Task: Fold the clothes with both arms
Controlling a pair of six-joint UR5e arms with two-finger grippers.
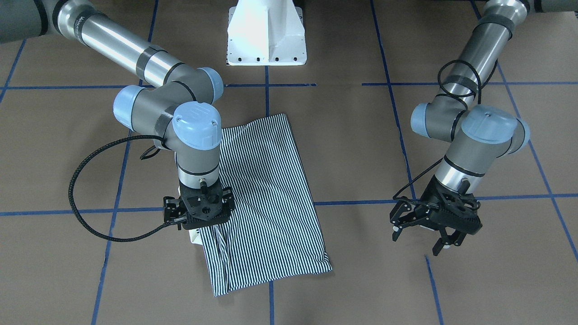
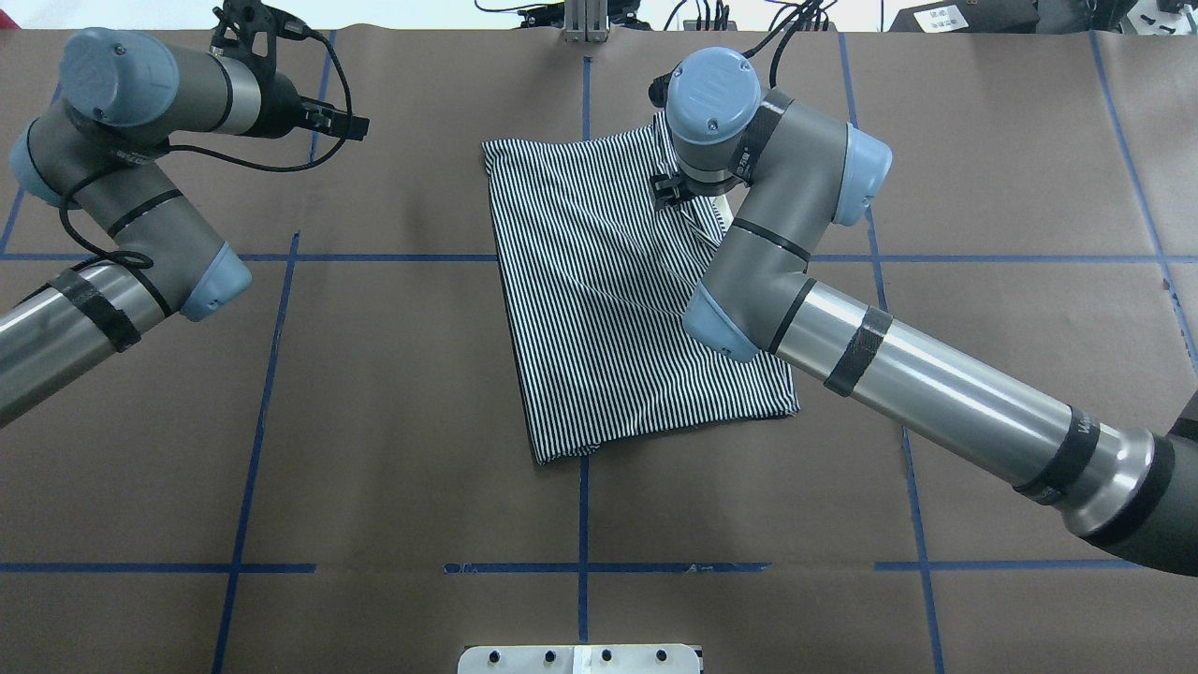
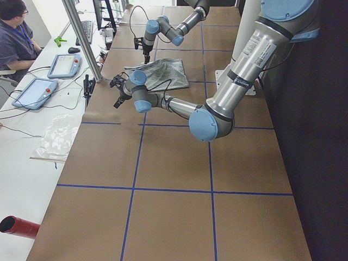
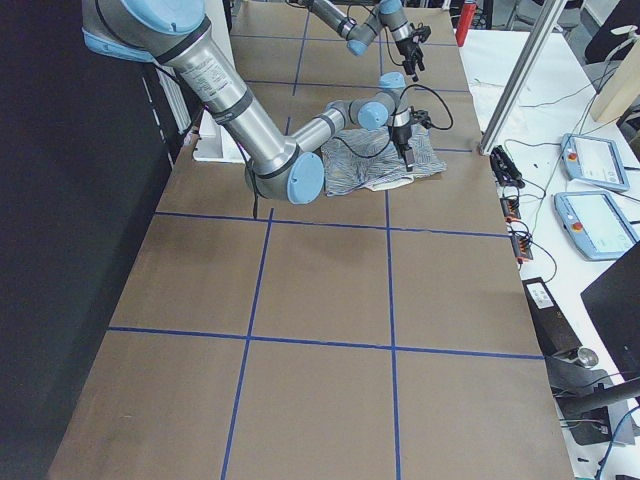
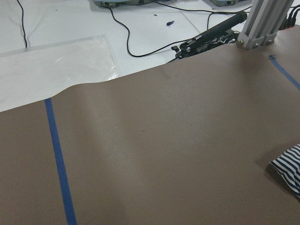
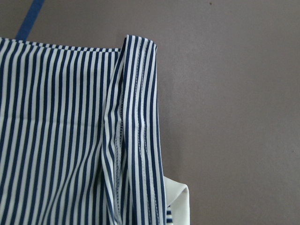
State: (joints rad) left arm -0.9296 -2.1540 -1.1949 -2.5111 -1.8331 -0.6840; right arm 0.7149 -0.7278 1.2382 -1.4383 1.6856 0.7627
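The striped polo shirt (image 1: 271, 194) lies folded into a rough rectangle mid-table (image 2: 618, 309). A bit of its cream collar (image 6: 180, 202) pokes out beside a folded striped hem (image 6: 136, 117). My right gripper (image 1: 201, 213) points straight down over that collar-side edge of the shirt (image 2: 666, 187). Its knuckles look spread, and no finger shows in the right wrist view. My left gripper (image 1: 422, 241) hovers open over bare paper well to the side, holding nothing (image 2: 337, 117). Only a corner of the shirt (image 5: 288, 168) shows in the left wrist view.
Brown paper with blue tape lines (image 1: 266, 85) covers the table. The white pedestal base (image 1: 266, 40) stands at the robot's edge. Beyond the far edge are an aluminium post (image 5: 265, 23), cables, a plastic sheet (image 5: 51, 70), teach pendants (image 3: 32, 92) and a seated person (image 3: 13, 32).
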